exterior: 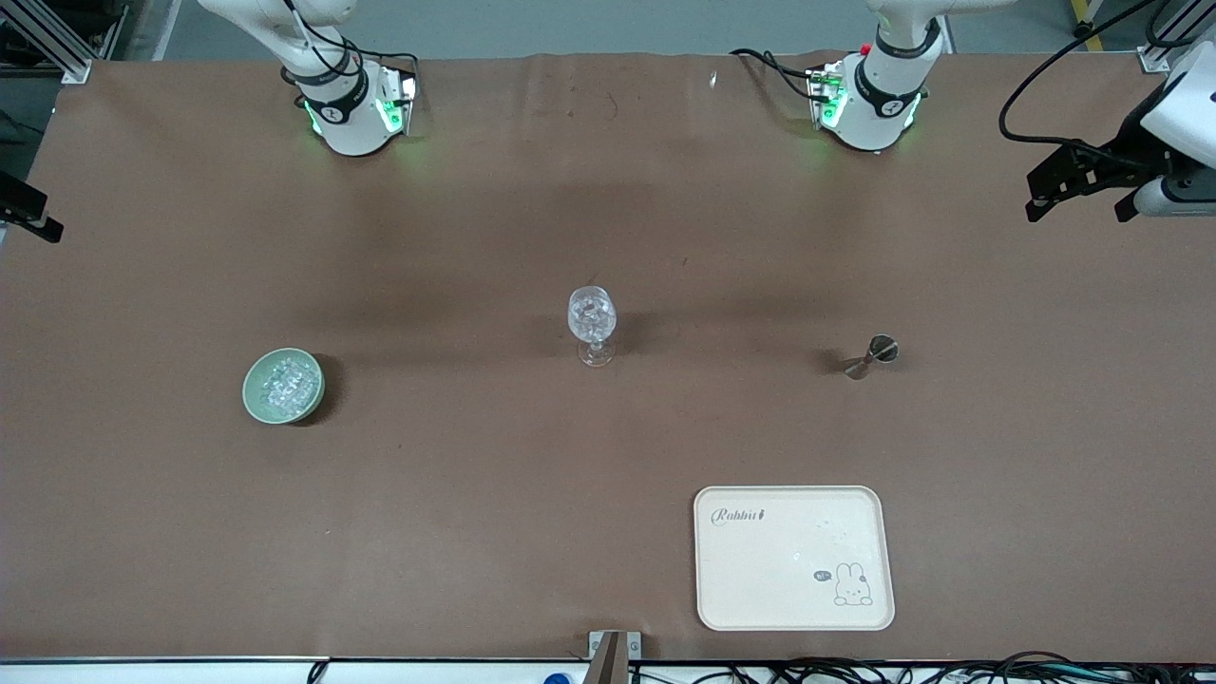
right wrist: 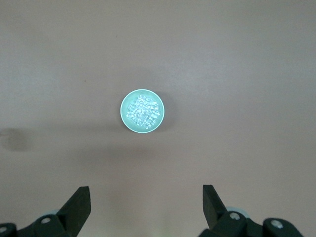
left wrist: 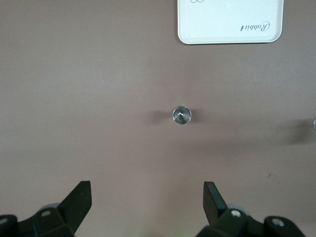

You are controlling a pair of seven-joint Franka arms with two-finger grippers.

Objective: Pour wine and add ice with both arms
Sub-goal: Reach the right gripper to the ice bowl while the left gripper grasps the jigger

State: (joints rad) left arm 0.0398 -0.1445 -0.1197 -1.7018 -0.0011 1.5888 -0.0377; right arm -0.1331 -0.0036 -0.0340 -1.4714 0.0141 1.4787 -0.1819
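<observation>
ice [right wrist: 142, 110] in bowl [right wrist: 125, 120], apart from spread right fingers [right wrist: 79, 202]

Brown table cover [exterior: 475, 532], grey floor [exterior: 570, 24], aluminium framing [exterior: 47, 38]

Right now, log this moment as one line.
left gripper: open, above jigger | right gripper: open, above bowl of ice | wine glass: mid-table | tray: unused

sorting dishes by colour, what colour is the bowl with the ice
Pale green bowl, clearest in the right wrist view.
</observation>
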